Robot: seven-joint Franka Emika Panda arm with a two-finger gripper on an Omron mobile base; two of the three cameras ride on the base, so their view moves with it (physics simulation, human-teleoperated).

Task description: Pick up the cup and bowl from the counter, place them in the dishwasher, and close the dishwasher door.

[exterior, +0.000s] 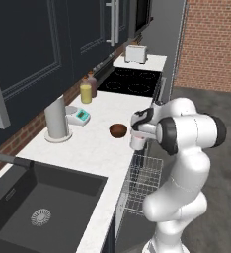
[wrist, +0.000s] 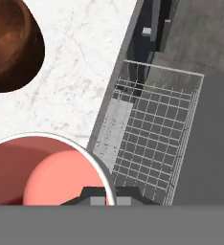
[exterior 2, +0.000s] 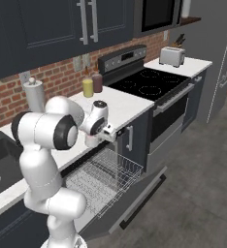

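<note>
White counter (exterior: pixel 83 148) runs out at its front edge right under us, and beyond that edge the rack (exterior 2: pixel 103 177) sits pulled out over the dropped door (exterior 2: pixel 135 198), open floor past it. We've got the cup (exterior: pixel 136 141) at the gripper (exterior: pixel 138 134), rim against the fingertips; grip we can't tell. Bowl (exterior: pixel 118 130) sits just beside, on the counter.

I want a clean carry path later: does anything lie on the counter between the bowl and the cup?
No. In the hand view only bare white counter separates the bowl from the cup.
</note>
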